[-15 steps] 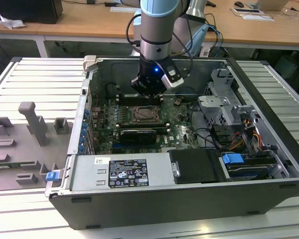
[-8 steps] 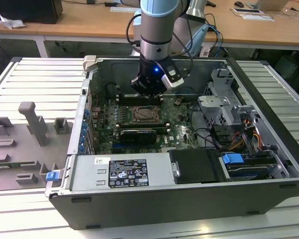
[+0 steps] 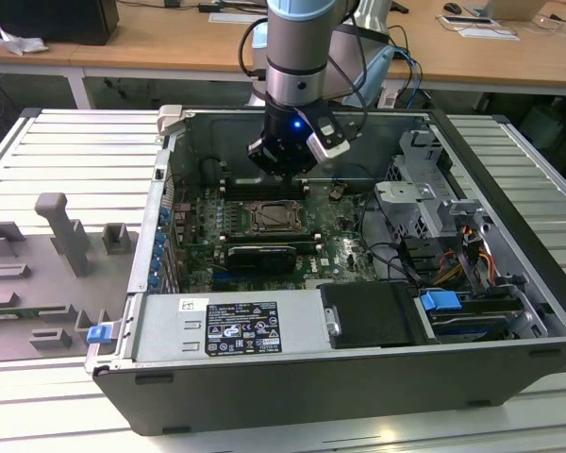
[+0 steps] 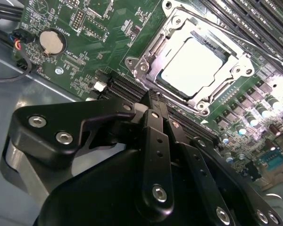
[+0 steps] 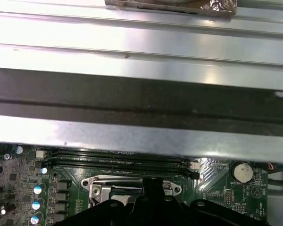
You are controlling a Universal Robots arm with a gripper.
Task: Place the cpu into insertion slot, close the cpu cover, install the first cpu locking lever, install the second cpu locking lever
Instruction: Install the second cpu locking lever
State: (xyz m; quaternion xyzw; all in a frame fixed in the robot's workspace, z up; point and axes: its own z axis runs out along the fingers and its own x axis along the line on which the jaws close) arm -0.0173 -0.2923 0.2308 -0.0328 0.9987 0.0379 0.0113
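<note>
Black end effector hardware takes up the near part of the second wrist view, fingers pinched together to a narrow tip with nothing between them as far as I can see. Just past that tip sits the insertion slot on the green motherboard, and the cpu is already lying flat in it, pale top facing up.

The cpu cover looks like it's down over the chip too, silver frame wrapping around the edges with the cpu showing through the window. So my read is we're at the locking lever stage. There's a thin wire bar running along the far side of the socket, next to the memory slots, but I can't tell if it's latched or loose.

In the exterior view the end effector hangs inside the open computer case, toward the case's back wall, just above and behind the socket, not touching it. Next move probably needs a careful drop onto a lever end, since that wire is skinny and sits close to the memory slots.
</note>
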